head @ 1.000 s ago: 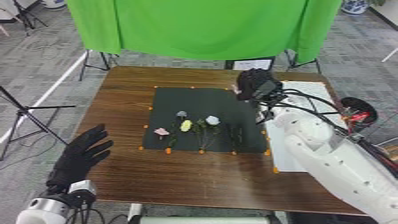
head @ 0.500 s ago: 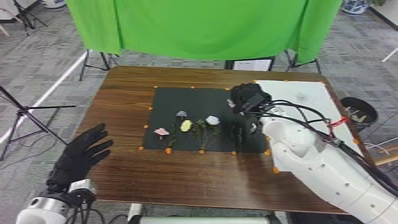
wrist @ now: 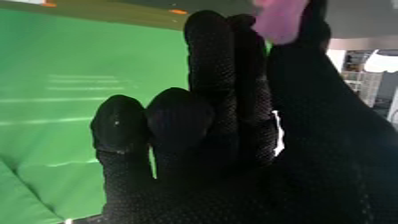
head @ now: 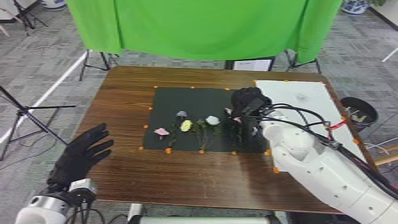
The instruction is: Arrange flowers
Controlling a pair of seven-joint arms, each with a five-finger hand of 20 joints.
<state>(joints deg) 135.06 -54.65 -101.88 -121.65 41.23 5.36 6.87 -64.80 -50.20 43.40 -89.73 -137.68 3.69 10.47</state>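
Note:
Over the right part of the dark mat [head: 169, 100], my right hand [head: 251, 101] holds a pink flower [head: 236, 119] on its left side. In the right wrist view the pink flower [wrist: 279, 22] is pinched between the thumb and the fingertips of my right hand [wrist: 213, 175]. On the mat lie a pale pink flower [head: 161, 131], a grey-blue flower [head: 181, 114], a yellow flower [head: 186, 125] and a white flower [head: 212, 120], stems toward the near edge. My left hand [head: 75, 157] is open with straight fingers, at the table's left edge.
Orange markers [head: 168, 150] line the mat on the brown table [head: 124, 175]. A white sheet [head: 289, 95] lies at the right, partly under my right arm. Beyond the table's right edge stands a dark bin [head: 359, 107]. A green cloth [head: 204, 30] hangs behind.
My right hand has moved down, carrying the pink flower along. The left hand and the lying flowers have not moved.

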